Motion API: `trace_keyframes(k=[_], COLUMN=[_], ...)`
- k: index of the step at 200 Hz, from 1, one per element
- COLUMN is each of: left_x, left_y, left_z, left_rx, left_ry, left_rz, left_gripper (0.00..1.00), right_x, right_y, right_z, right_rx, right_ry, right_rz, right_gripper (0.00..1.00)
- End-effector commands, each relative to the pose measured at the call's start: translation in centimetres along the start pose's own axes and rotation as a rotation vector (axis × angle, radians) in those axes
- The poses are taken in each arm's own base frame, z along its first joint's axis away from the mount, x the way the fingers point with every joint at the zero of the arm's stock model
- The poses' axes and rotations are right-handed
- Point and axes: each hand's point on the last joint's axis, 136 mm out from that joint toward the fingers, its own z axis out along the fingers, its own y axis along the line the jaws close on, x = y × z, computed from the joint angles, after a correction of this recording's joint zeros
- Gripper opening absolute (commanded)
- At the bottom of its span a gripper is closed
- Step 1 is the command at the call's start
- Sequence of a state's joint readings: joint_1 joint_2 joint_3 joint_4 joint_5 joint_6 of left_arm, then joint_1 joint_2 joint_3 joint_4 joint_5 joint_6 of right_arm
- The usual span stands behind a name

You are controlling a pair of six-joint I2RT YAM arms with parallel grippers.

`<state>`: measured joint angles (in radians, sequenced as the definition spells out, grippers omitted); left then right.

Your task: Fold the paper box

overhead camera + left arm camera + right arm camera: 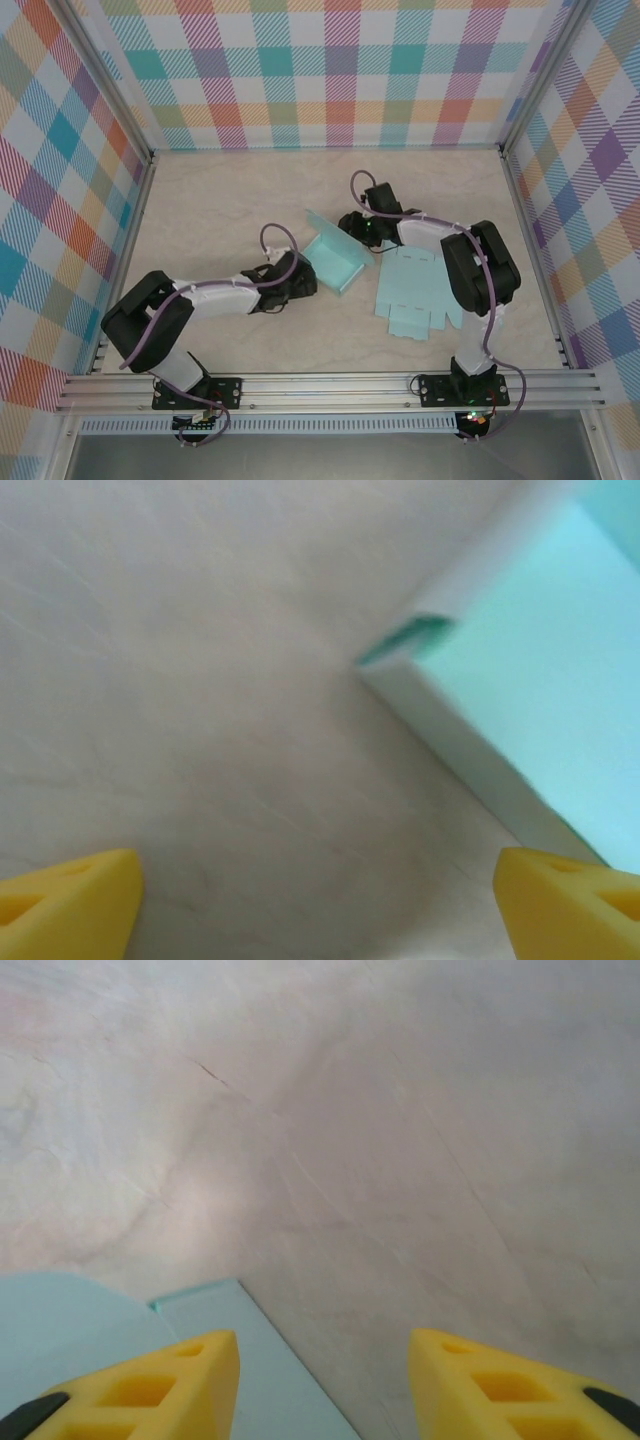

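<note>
Only container here is the paper box itself, half formed: it is folded up into an open tray with raised walls, plain teal card showing inside. A separate unfolded sheet lies flat on the table, with cut tabs and slots along the near edge. The box sits mid-table, slightly right of centre, the separate flat sheet just in front of the right arm. Colour is light teal all over and creases look clean (print or markings too small to tell). Left claw is low at the near-left side of the box, just beside it. In the left wrist view the left claw has its jaws spread wide, yellow fingertips at the frame corners, table between them and a box corner up ahead to the right. Right claw is at the far side of the box, near the upright flap. In the right wrist view its jaws stand apart with a clear gap, gripping nothing. A teal edge sits under one fingertip, but I can't tell if they touch.
</note>
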<state>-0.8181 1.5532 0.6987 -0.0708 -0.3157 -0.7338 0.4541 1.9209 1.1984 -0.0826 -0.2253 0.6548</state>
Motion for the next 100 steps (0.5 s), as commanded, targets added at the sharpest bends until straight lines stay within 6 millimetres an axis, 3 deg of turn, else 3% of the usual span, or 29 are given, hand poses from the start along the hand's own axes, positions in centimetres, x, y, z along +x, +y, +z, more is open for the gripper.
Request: trace_keyframes(k=[1, 20, 49, 73, 100], left_x=[0.0, -0.5, -3.5, -5.9, -7.7], left_y=[-1.8, -1.5, 0.7, 3.1, 4.0], left_z=[-1.5, -2.9, -6.5, -8.9, -8.3], left_rx=[0.037, 0.043, 0.007, -0.042, 0.053], left_ry=[-0.104, -0.172, -0.316, -0.368, -0.316], left_rz=[-0.084, -0.122, -0.111, -0.070, -0.115], left_gripper=[0.91, 0.90, 0.91, 0.89, 0.86], right_x=[-1.3, -2.5, -2.6, -1.0, 1.8], right_y=[-0.1, -2.1, -5.2, -6.8, -8.7], right_z=[-0.7, -2.7, -7.2, -10.7, -13.7], right_rx=[0.002, 0.096, 0.270, 0.366, 0.416], right_ry=[0.017, -0.026, -0.103, -0.138, -0.173], right_rz=[-0.050, -0.039, -0.048, -0.040, 0.014], right_gripper=[0.48, 0.50, 0.58, 0.62, 0.72])
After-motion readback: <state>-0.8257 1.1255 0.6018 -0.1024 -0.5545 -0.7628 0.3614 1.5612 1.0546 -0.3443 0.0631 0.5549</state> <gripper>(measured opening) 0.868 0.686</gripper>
